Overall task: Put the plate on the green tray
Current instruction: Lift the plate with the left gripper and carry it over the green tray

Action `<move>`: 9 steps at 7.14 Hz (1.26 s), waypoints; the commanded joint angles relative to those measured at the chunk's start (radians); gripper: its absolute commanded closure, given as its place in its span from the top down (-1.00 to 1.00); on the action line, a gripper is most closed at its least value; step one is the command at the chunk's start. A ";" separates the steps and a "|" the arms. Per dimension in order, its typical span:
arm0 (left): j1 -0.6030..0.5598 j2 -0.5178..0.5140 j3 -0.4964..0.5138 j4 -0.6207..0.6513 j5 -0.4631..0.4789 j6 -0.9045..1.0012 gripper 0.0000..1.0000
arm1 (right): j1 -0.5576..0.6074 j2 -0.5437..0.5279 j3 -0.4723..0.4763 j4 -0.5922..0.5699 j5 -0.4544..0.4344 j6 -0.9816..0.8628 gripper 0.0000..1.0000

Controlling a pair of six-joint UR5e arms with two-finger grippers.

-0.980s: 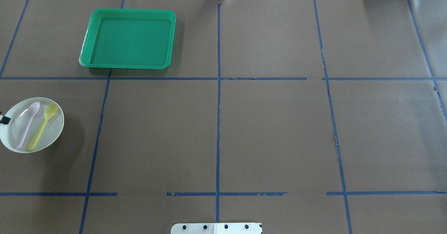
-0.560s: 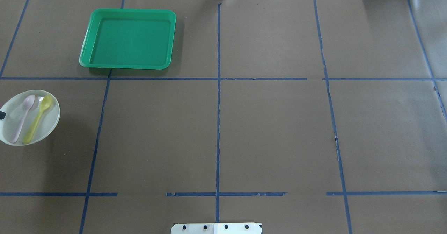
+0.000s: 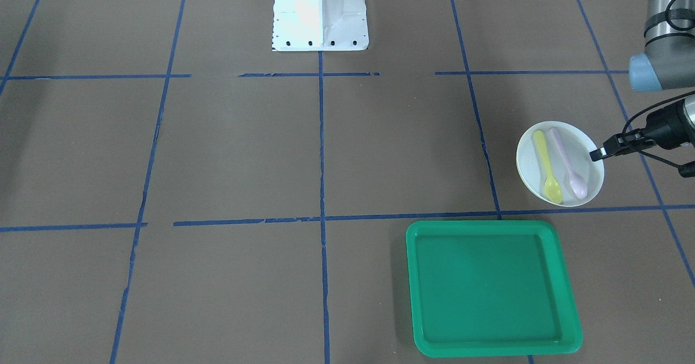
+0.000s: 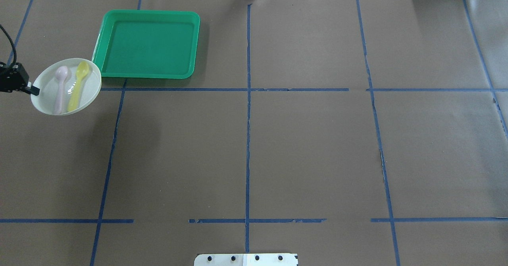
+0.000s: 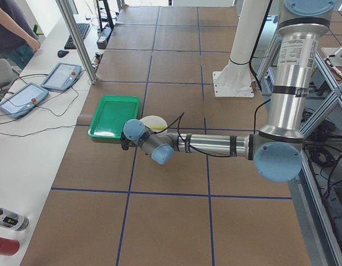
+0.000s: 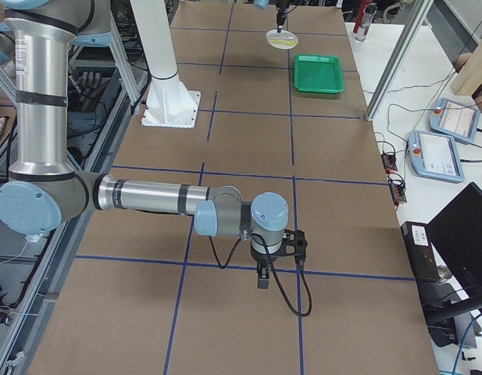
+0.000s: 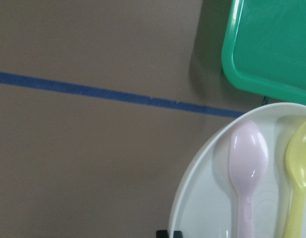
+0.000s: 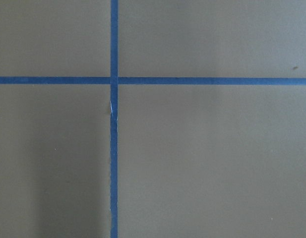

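Just short of the green tray's (image 4: 147,47) corner, my left pincer (image 4: 35,91) is clenched on one edge of the raised plate (image 4: 90,89), a thin hold that could let it tip and spill the pink spoon (image 4: 60,87) and yellow spoon (image 4: 77,85).

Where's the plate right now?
In the overhead view the plate is at the far left, held at its rim by the left jaws, at the near-left corner of the green tray and not yet on it.
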 commanded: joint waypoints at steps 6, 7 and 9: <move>0.161 -0.353 0.385 -0.332 0.306 -0.632 -1.00 | 0.000 -0.002 0.000 0.000 0.000 0.000 1.00; 0.184 -0.377 0.420 -0.355 0.354 -0.690 -1.00 | 0.000 -0.002 0.000 0.000 0.000 0.000 1.00; 0.193 -0.381 0.433 -0.376 0.355 -0.699 -1.00 | 0.000 0.000 -0.001 0.000 0.000 0.000 1.00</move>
